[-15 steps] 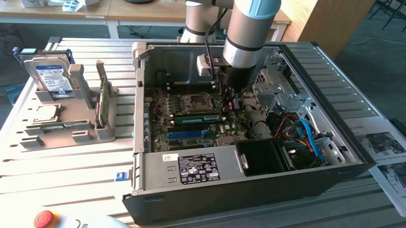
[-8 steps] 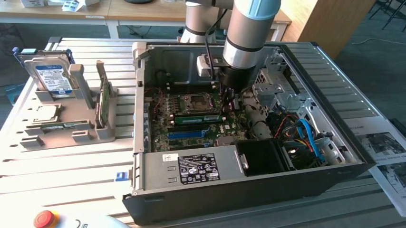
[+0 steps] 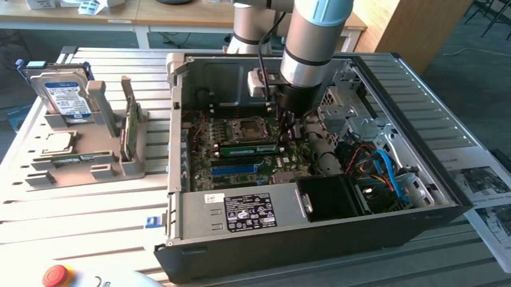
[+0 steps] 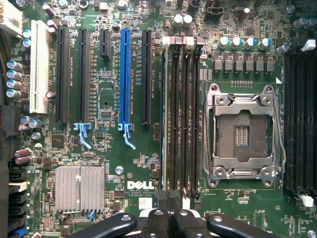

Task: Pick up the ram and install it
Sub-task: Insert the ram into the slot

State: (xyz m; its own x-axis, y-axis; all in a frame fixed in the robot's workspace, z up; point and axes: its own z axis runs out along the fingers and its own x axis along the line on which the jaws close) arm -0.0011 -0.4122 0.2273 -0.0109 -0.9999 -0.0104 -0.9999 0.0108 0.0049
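A: Exterior view, from its left?
B: Grey moulded holder (image 3: 48, 173) on the ribbed aluminium table (image 3: 80, 215). A boxy silver hard drive (image 3: 66, 95) stands upright in it, with a square silvery CPU (image 3: 56, 142) lying flat in front. A thin green board (image 3: 133, 128) stands on edge in the holder's upright post.

A: The ram?
B: The ram (image 3: 248, 149) is in the open black steel case (image 3: 319, 233). It's a narrow green strip on edge at the memory slots (image 4: 181, 119), between the blue slot (image 4: 125, 74) and the empty metal-framed socket (image 4: 242, 134).

A: Gripper?
B: The gripper (image 4: 168, 215) is clenched and hangs just over the right end of those slots. I can't tell whether it pinches anything.

A: Clearance?
B: Tight. Case wall behind, drive cage (image 3: 351, 113) and blue cables (image 3: 391, 173) toward the exterior view's right. The finned heatsink (image 4: 79, 188) is well apart.

A: Room?
B: Printed sheets (image 3: 487, 185) on the table edge, wooden desks (image 3: 183, 15) behind.
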